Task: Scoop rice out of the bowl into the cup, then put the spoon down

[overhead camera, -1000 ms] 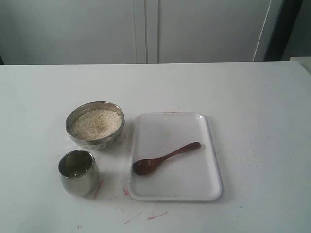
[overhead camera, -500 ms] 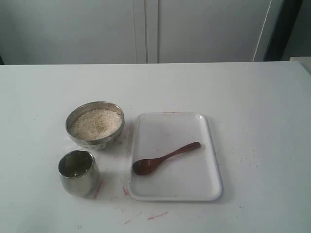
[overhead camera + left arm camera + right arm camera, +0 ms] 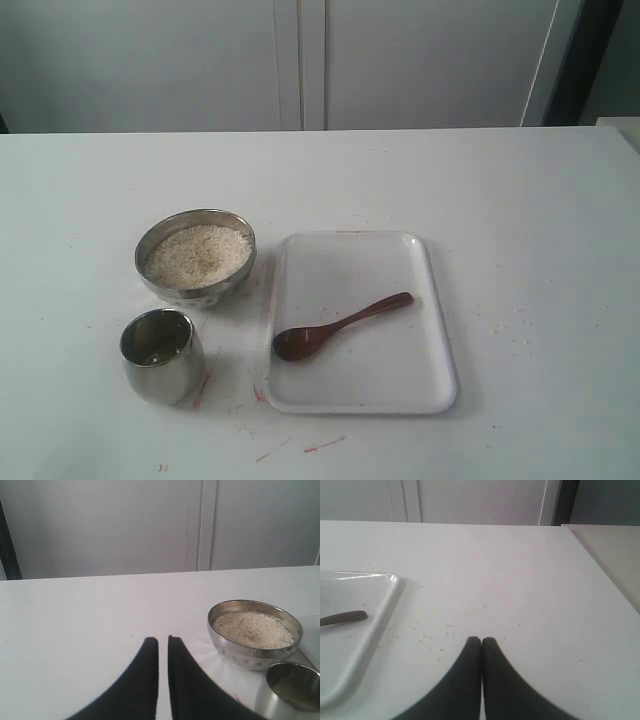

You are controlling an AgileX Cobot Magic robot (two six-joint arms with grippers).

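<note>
The steel bowl (image 3: 196,257) stands left of centre on the table, heaped with off-white rice (image 3: 199,254). In front of it is the small steel cup (image 3: 160,354). The dark wooden spoon (image 3: 340,326) lies diagonally on the white tray (image 3: 430,340), scoop toward the cup. Neither gripper shows in the exterior view. In the left wrist view my left gripper (image 3: 163,641) is slightly open with a thin slit between its fingers and holds nothing; the bowl (image 3: 255,635) and cup (image 3: 290,692) sit beside it. My right gripper (image 3: 481,641) is shut and empty, with the spoon's handle tip (image 3: 345,617) off to one side.
Small faint stains mark the table between the right gripper and the tray's rim (image 3: 390,587). Red marks (image 3: 320,443) stain the table near the front edge. A table edge (image 3: 600,570) runs past the right gripper.
</note>
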